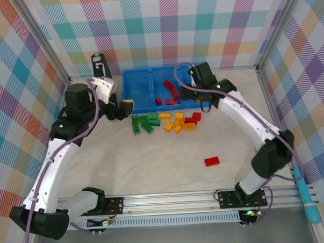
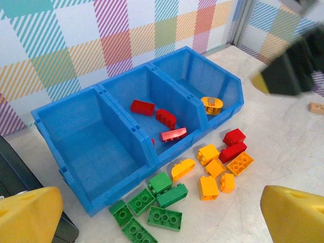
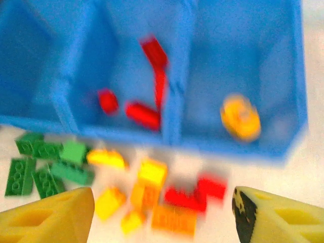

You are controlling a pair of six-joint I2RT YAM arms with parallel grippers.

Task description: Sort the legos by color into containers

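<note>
The left gripper [image 2: 162,215], its blunt yellow fingers [image 2: 30,215] spread wide apart, hangs over the pale desk [image 2: 283,152]. Just ahead lie flat, studded green legos [image 2: 142,201], and to their right chunky orange legos [image 2: 208,186] and glossy red legos [image 2: 233,144]. Beyond stands the grainy blue tray [image 2: 81,147], with red bricks [image 2: 143,107] in its middle compartment and a rounded orange piece [image 2: 211,105] in the right one. The right gripper [image 3: 162,217] is likewise parted, its view blurred.

glossy plastic legos [image 2: 164,218], grainy blue tray [image 2: 76,152]
</note>
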